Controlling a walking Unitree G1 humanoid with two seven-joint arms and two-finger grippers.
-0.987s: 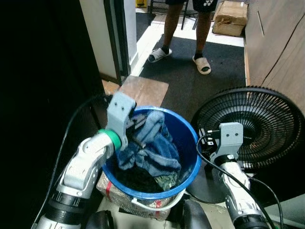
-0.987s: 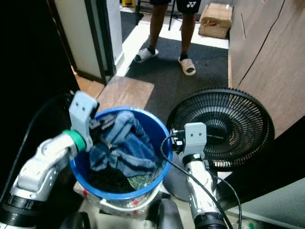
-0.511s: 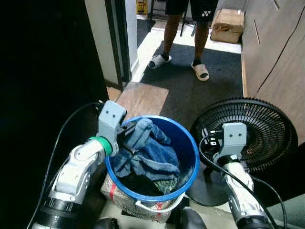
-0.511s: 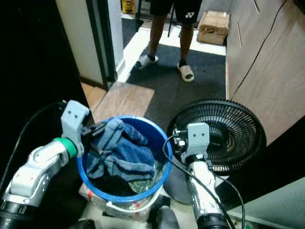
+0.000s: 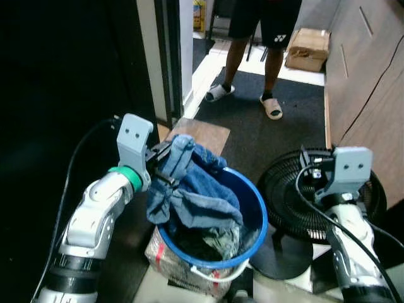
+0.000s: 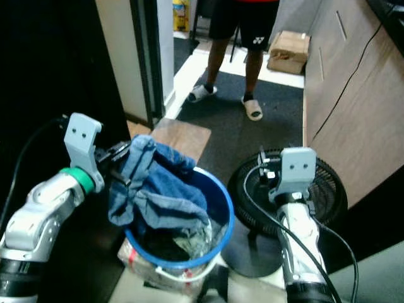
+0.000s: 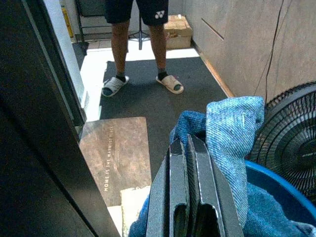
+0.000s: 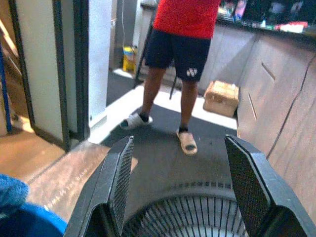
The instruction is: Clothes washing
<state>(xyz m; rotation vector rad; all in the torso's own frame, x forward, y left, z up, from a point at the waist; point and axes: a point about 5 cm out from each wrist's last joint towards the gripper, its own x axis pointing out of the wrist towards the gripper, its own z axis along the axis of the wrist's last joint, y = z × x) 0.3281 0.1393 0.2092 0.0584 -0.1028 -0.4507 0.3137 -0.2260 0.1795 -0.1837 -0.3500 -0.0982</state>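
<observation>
A dark mat [image 5: 265, 136] covers the floor by wood-panelled walls. The left gripper [image 5: 165, 165], clamped on the jeans [image 5: 189, 192], holds them draping downward into the blue bucket [image 5: 255, 211]. The right gripper [image 8: 180, 187] gapes wide above a fan [image 5: 315, 196].

Home: doormat [image 7: 116, 153], floor fan [image 5: 322, 196].

The left pincer [image 5: 165, 165] sits mid-left, fingers squeezed tight together. The right pincer [image 8: 180, 182], at right, has fingers wide apart.
</observation>
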